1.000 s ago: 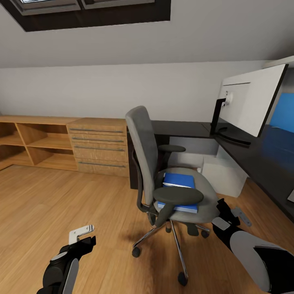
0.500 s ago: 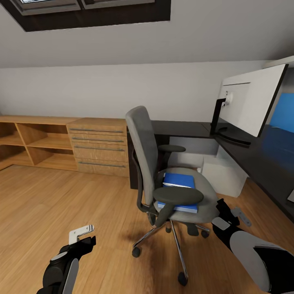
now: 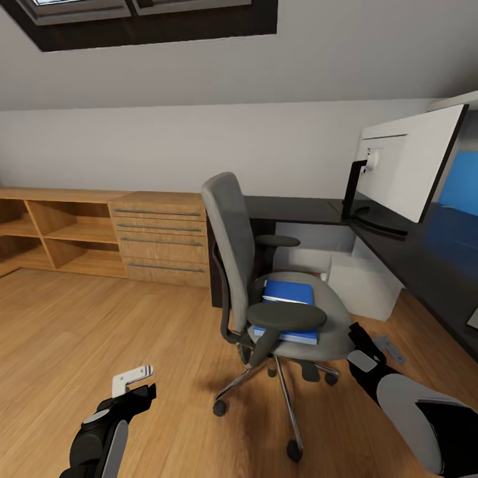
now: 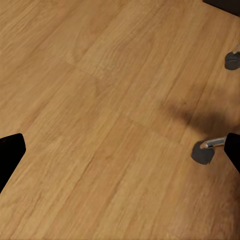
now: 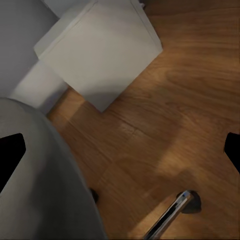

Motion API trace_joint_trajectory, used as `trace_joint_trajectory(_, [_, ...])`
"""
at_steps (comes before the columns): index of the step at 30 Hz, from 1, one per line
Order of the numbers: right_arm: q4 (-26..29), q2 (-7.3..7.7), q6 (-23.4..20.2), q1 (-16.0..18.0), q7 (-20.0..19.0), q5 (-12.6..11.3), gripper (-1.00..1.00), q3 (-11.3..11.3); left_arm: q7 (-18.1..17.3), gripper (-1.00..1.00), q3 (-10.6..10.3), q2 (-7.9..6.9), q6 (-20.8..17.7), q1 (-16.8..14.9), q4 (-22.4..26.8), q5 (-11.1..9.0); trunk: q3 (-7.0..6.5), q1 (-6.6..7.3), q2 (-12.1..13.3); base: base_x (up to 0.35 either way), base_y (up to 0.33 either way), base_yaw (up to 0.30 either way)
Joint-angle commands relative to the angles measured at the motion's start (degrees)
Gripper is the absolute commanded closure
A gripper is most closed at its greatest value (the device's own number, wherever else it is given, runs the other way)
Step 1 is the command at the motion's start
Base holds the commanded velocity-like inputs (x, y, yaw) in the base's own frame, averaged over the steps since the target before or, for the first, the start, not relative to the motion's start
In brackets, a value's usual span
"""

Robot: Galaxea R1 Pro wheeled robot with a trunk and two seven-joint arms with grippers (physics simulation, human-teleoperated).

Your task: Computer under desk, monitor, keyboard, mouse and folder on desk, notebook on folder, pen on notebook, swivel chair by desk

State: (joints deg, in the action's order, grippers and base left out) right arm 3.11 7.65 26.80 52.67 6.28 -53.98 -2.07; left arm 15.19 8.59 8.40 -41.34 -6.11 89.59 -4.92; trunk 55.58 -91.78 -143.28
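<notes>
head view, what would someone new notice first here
The grey swivel chair in the middle of the wooden floor draws the eye first, with a bright blue folder lying flat on its seat. To its right a black desk carries a wide monitor seen from its white back, and a pale computer stands on the floor beneath the desk. The right gripper is close beside the seat's edge.

Attic home office (skylight (image 3: 143, 14)), desk (image 3: 299, 210), swivel chair (image 3: 265, 279)

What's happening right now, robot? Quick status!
Both grippers open, empty. Blue folder on swivel chair seat. Right gripper beside seat; near armrest overhangs folder.
</notes>
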Motion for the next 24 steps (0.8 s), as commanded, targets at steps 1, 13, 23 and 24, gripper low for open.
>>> trace_joint_trajectory(1, [-1.5, -0.01, -0.4, 0.0, 0.2, -0.2, -1.00, -0.3, 0.4, -1.00, 0.0, 0.03, -0.2, 0.0, 0.1, -0.5, 0.07, 0.00, 0.0, 0.000, 0.000, 0.000])
trace_joint_trajectory(13, [-1.6, -0.16, -3.0, -0.1, -4.1, -0.8, -1.00, -0.2, 0.4, -1.00, 0.0, 0.04, -0.2, 0.0, 0.0, -0.6, 0.07, 0.00, 0.0, 0.000, 0.000, 0.000])
trace_joint_trajectory(23, [-1.6, -0.17, -2.9, -0.1, -4.2, -0.9, -1.00, -0.2, 0.1, -1.00, -0.1, 0.05, -0.5, 0.0, -0.1, -2.6, 0.07, 0.00, 0.0, 0.000, 0.000, 0.188])
trace_joint_trajectory(24, [-1.6, -0.18, -2.9, -0.1, -4.2, -0.9, -1.00, -0.2, 0.1, -1.00, -0.2, 0.04, -0.5, 0.0, -0.1, -3.0, 0.07, 0.00, 0.0, 0.000, 0.000, 0.277])
